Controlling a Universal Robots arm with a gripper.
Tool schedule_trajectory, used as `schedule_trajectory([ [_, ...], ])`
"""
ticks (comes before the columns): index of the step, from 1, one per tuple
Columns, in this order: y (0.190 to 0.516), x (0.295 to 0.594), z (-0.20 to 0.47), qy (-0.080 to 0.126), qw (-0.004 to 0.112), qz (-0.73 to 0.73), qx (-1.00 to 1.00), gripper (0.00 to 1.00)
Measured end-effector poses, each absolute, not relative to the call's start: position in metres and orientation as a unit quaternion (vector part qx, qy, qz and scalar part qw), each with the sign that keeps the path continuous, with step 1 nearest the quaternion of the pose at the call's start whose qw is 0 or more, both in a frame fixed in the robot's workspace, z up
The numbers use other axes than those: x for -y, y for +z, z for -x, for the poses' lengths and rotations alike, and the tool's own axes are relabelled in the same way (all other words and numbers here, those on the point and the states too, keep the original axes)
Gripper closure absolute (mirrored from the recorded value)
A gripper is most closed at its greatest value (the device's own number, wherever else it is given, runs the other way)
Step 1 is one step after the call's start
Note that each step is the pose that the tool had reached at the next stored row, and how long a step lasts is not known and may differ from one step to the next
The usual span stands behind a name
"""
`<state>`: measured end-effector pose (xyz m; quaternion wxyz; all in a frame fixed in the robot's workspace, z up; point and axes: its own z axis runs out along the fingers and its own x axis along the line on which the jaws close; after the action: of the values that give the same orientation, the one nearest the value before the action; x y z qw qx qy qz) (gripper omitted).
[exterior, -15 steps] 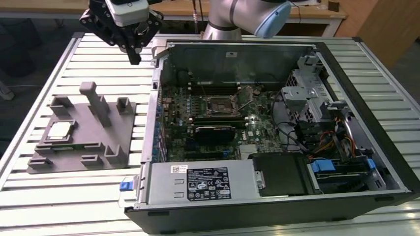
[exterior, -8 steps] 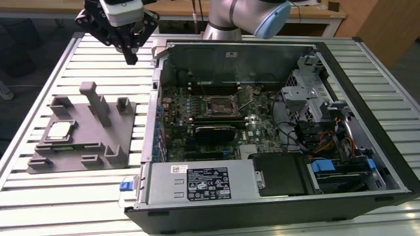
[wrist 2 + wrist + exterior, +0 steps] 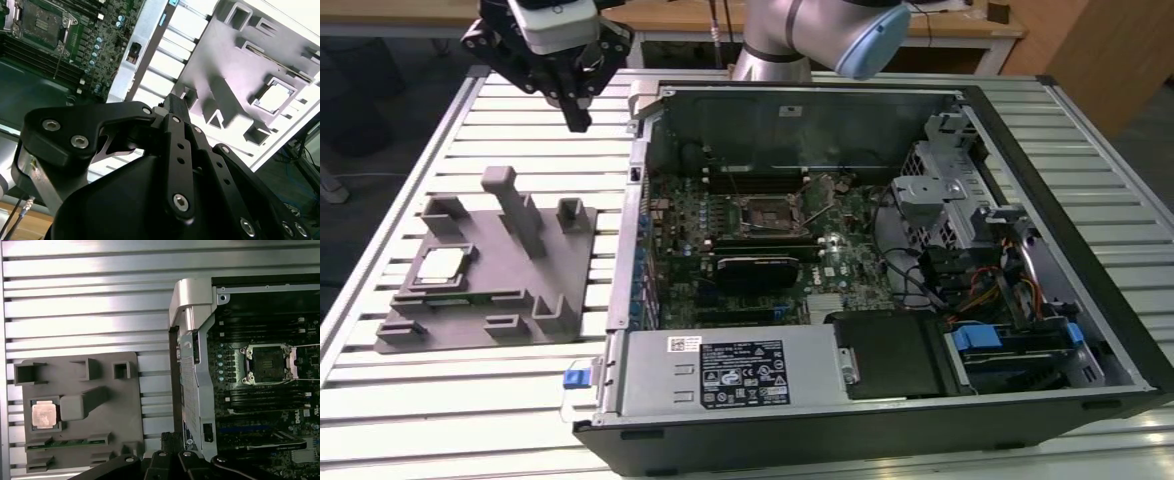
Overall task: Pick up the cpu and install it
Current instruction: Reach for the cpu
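A slatted metal table [image 3: 467, 400] carries everything. On the exterior view's right, an open computer case [image 3: 854, 440] lies on its side, and it takes up most of the tabletop. Inside it, the green motherboard [image 3: 720, 215] faces up, with the black square-framed socket [image 3: 770, 212] near its middle. The first wrist view also shows the socket [image 3: 267, 362], and nothing is seated in its frame. A silver power supply box [image 3: 720, 370] sits at the near end of the case.

The robot arm [image 3: 787, 35] comes in from the far side of the table, behind the case.

On the exterior view's left, apart from the case, a grey tray [image 3: 500, 290] with upright posts lies flat on the slats. Both wrist views show it [image 3: 115, 405] [image 3: 235, 65].

The black gripper [image 3: 575, 122] hangs above bare table, past the far end of the tray and just off the far corner of the case. Its fingers are pressed together into a single tip and hold nothing. The tip also shows in both wrist views [image 3: 172, 437] [image 3: 177, 102].

The cpu [image 3: 440, 264] rests flat, shiny side up, in a square recess of the tray on the side away from the case. Both wrist views show it seated there [image 3: 44, 415] [image 3: 274, 96]. It lies well apart from the gripper, with the tray's tall posts between the two, and nothing touches it.
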<state>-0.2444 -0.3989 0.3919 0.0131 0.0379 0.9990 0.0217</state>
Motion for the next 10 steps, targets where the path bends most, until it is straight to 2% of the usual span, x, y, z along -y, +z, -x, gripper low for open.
schedule_trajectory([
  [10, 0.3916, 0.3989, 0.2548, 0.022, 0.013, -0.038, -0.999, 0.89],
])
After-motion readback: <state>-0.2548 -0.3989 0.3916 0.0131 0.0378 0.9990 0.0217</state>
